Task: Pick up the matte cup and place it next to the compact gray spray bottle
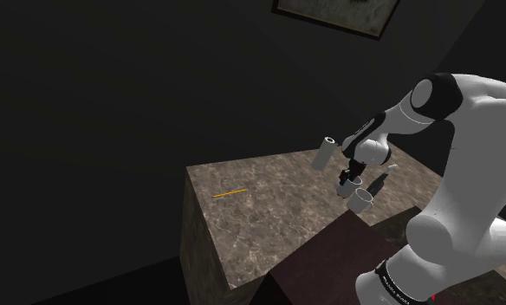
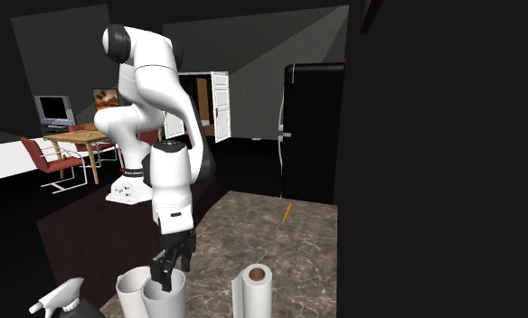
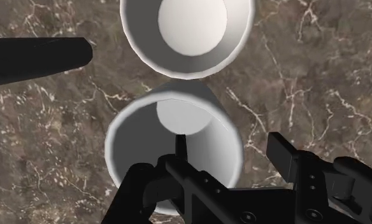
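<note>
Two pale cups stand side by side on the brown marble counter. My gripper hangs over the nearer cup, open: one finger reaches inside it and the other finger is outside, with the cup's wall between them and untouched. The second cup stands just beyond it. The spray bottle, dark-bodied, stands beside that second cup. In the second exterior view the gripper dips into the right cup; the left cup and the grey-headed spray bottle follow to its left. In the shoulder view the gripper is over the cups.
A white paper roll stands upright close to the cups, also seen behind the gripper as the roll. A thin orange stick lies farther out on the counter. The dark stand adjoins the counter's near edge. A black fridge stands beyond.
</note>
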Available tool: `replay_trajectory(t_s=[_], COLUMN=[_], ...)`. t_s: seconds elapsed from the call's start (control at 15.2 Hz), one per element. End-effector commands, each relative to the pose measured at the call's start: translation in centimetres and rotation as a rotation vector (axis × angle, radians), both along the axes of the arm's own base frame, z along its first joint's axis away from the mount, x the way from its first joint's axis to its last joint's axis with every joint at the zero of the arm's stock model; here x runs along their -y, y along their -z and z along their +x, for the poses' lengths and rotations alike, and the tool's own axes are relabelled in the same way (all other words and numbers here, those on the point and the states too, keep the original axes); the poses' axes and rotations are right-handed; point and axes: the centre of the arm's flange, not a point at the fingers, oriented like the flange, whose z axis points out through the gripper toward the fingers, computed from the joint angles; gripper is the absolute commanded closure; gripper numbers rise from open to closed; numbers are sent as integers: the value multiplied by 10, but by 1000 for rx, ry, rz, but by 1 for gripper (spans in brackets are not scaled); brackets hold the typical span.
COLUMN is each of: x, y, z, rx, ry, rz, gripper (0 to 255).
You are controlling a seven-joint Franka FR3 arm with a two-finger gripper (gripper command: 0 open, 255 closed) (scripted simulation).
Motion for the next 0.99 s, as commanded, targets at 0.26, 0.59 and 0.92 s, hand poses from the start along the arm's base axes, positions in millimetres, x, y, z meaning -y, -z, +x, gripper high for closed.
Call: replay_trajectory(t_s=[0.26, 0.59, 0.92], x=[-1, -5, -5], y=[-13, -50, -50], z=[0, 1, 1], rx=[0, 0, 0], ry=[0, 0, 0], rz=[0, 0, 0], gripper=[0, 0, 0])
